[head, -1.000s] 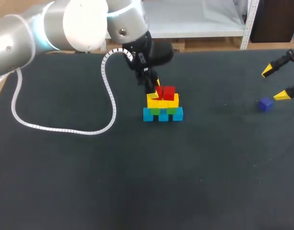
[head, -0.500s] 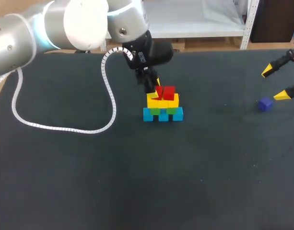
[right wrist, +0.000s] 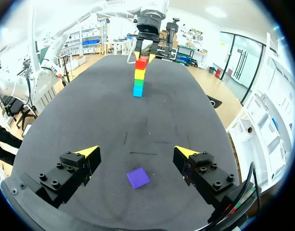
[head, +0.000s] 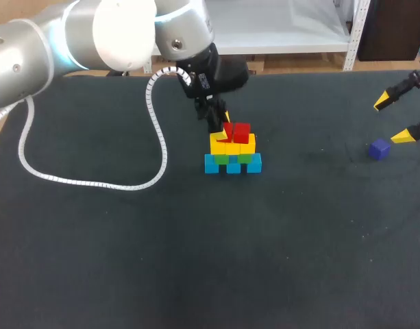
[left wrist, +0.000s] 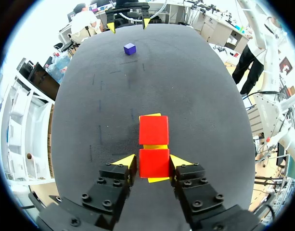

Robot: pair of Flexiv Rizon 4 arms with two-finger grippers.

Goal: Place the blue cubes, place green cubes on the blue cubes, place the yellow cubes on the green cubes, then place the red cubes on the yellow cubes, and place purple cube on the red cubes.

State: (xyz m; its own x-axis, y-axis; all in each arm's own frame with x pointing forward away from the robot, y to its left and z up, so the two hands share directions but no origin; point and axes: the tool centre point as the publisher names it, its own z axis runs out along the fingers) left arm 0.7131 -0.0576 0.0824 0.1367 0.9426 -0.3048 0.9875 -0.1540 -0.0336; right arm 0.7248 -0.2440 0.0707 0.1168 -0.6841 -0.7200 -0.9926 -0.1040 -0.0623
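Note:
A small tower stands mid-table: blue cubes [head: 233, 164] at the base, green cubes [head: 230, 158] on them, then yellow cubes [head: 232, 145]. Two red cubes top it, side by side. My left gripper [head: 222, 127] comes down from above and is opening around the left red cube [left wrist: 154, 162], its yellow tips on both sides. The other red cube [left wrist: 153, 130] sits just to the right of it. The purple cube [head: 379, 149] lies alone at the far right. My right gripper [head: 392, 119] hangs open just behind it, and the purple cube [right wrist: 138, 177] lies below its spread fingers.
A white coiled cable [head: 93, 181] from my left arm loops over the black tabletop [head: 196, 260] left of the tower. From the right wrist view, the tower [right wrist: 139, 77] and my left gripper [right wrist: 146, 50] stand far ahead.

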